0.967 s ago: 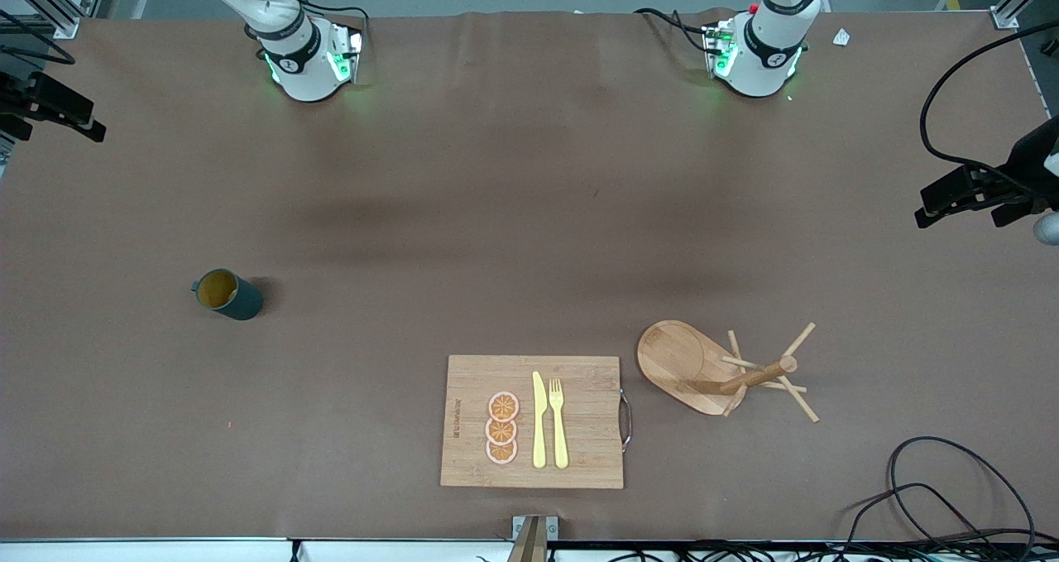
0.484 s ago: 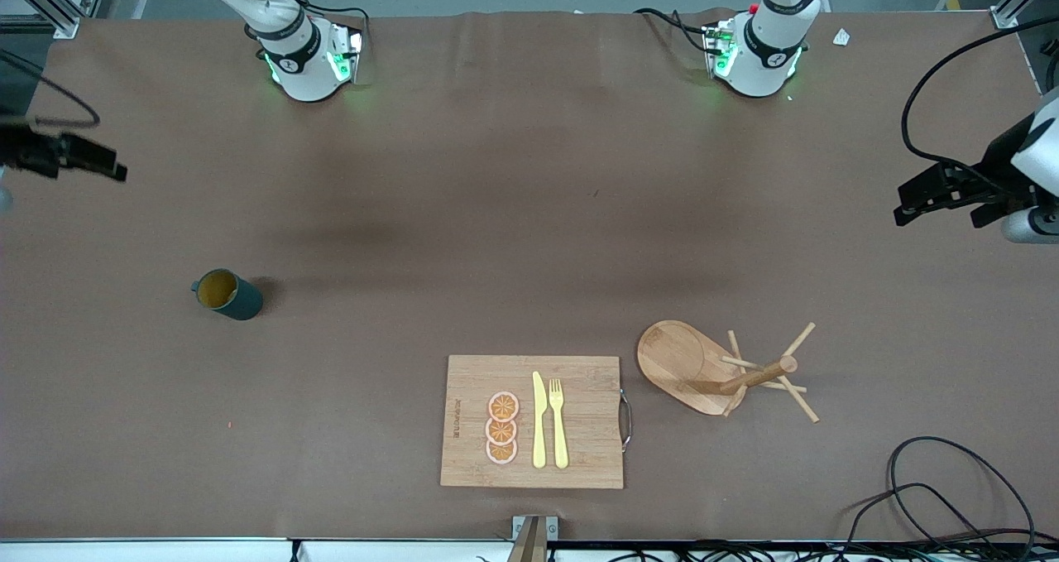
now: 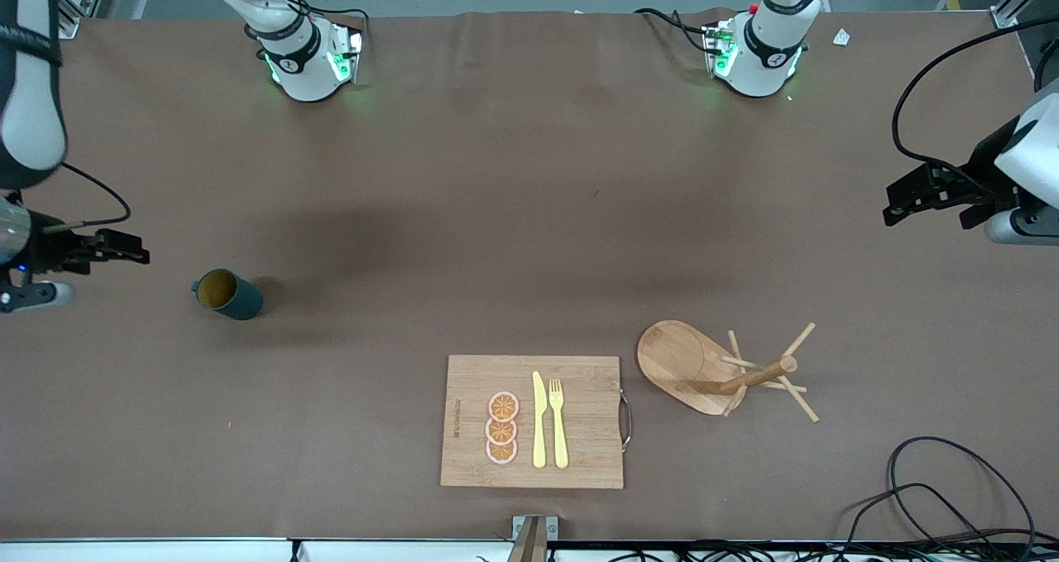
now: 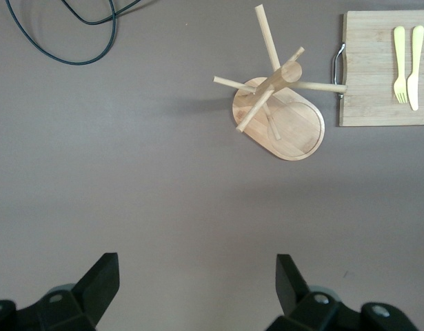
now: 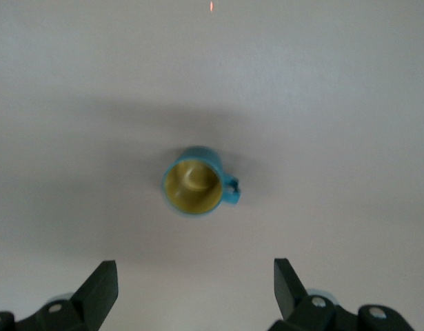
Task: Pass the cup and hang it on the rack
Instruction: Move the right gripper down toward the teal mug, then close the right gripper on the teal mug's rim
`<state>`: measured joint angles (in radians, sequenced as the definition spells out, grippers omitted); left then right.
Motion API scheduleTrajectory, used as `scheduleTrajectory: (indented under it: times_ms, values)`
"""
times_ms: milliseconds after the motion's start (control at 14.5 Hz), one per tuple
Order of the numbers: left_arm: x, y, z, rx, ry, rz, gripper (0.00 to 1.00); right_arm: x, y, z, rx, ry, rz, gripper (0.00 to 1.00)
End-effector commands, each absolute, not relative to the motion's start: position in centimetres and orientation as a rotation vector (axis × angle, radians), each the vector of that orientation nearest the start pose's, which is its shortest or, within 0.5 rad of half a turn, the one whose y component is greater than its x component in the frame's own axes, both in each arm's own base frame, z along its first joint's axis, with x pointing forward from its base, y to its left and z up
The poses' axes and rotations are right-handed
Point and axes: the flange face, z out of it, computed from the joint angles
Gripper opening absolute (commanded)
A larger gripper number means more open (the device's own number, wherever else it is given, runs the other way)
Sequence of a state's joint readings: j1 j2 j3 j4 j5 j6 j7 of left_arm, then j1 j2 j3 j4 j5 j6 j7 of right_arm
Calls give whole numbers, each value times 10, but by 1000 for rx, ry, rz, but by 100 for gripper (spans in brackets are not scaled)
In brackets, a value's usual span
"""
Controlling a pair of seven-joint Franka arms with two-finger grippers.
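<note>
The cup (image 3: 227,294), dark teal with a yellowish inside, stands upright on the table toward the right arm's end. Its handle points to that end. It shows from above in the right wrist view (image 5: 194,189). My right gripper (image 3: 126,256) is open and empty, up in the air beside the cup, at the right arm's end of the table (image 5: 194,269). The wooden rack (image 3: 720,367) stands on its oval base toward the left arm's end, also in the left wrist view (image 4: 277,110). My left gripper (image 3: 902,194) is open and empty, in the air over the table's end (image 4: 196,265).
A bamboo cutting board (image 3: 579,463) with a yellow knife (image 3: 539,421), a fork (image 3: 558,421) and orange slices (image 3: 501,428) lies by the table's near edge, beside the rack. Black cables (image 3: 935,496) lie at the near corner at the left arm's end.
My right gripper has come in over the table and closer to the cup. My left gripper has drifted slightly inward. Cup and rack have not moved.
</note>
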<state>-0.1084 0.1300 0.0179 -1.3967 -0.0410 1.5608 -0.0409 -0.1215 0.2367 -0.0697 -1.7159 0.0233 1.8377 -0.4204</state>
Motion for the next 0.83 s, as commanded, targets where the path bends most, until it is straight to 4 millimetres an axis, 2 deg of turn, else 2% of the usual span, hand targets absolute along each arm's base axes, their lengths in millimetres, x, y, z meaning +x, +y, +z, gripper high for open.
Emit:
scheduleTrajectory:
  times_ms: [0, 138, 414, 553, 760]
  values:
    - [591, -54, 633, -3198, 99, -54, 100, 590, -113, 396, -3043, -537, 91, 100]
    - [591, -57, 632, -3198, 84, -51, 100, 592, -115, 363, -3016, -658, 74, 100]
    - [591, -57, 632, -3198, 86, -51, 100, 595, -133, 290, -2938, -818, 29, 100]
    - [591, -56, 632, -3200, 84, -51, 100, 593, -133, 269, -2916, -839, 34, 100]
    - [591, -56, 632, -3200, 86, -51, 100, 583, -123, 245, -2930, -871, 1, 97]
